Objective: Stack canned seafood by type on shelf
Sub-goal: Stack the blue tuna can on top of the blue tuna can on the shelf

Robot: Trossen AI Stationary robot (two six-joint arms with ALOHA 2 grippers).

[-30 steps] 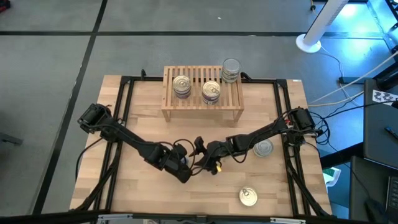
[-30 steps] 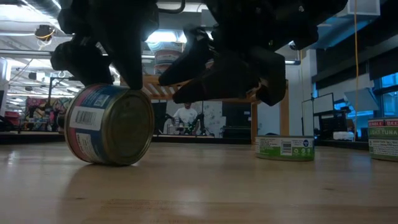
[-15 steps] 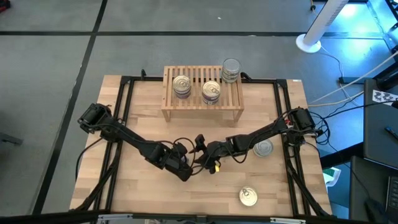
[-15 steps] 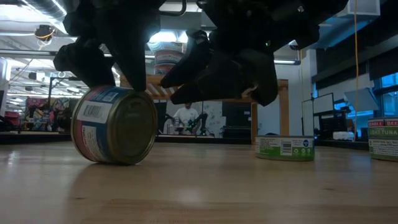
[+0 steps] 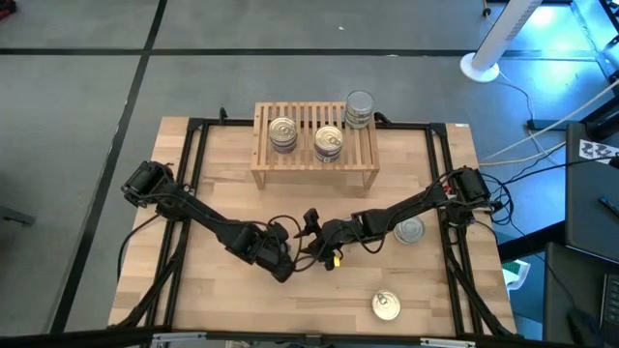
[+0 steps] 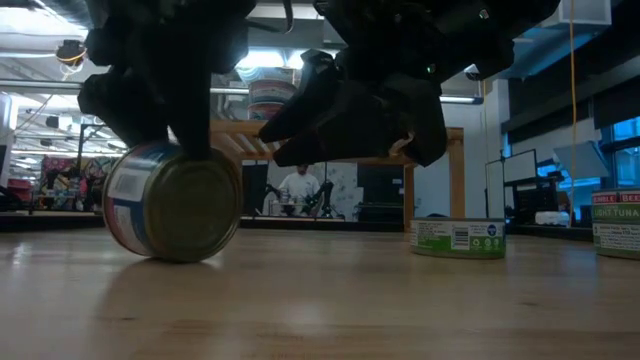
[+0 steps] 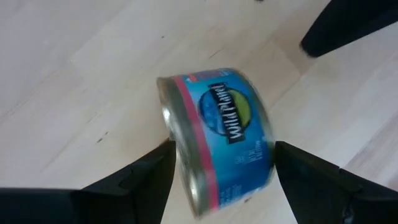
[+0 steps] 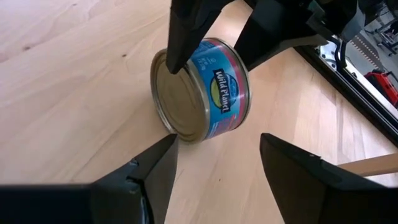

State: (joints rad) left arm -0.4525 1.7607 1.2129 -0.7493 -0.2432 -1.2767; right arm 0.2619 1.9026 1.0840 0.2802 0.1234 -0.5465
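A blue-and-pink labelled can [image 8: 208,87] with a gold lid lies on its side on the wooden table, near the middle. My left gripper [image 7: 221,180] reaches down over it and is open around it; in the low view it [image 6: 165,140] stands above the can [image 6: 175,205]. My right gripper [image 8: 214,168] hovers open just right of the can, nothing between its fingers. The shelf [image 5: 314,155] at the far side carries two gold-lidded cans [image 5: 282,132] [image 5: 329,142] and a silver-lidded stack [image 5: 359,108]. My left gripper has the can between its two open fingers, across its two flat ends. One finger [image 8: 180,37] lies on the gold lid face [image 8: 171,81]; the other goes down behind the far end. The fingers slant down from above. The can's curved wall [image 6: 175,255] rests on the table.
A silver-lidded can [image 5: 409,229] lies on the table just in front of my right forearm. A gold-lidded can [image 5: 386,305] lies near the front edge. Both stand flat. A black frame rail [image 5: 450,242] runs along the table's sides.
The can in my left gripper has rocked on the table, a little toward the left and back. Its flat end now faces the low camera more squarely. My left gripper has tipped slightly with it, staying open around it.
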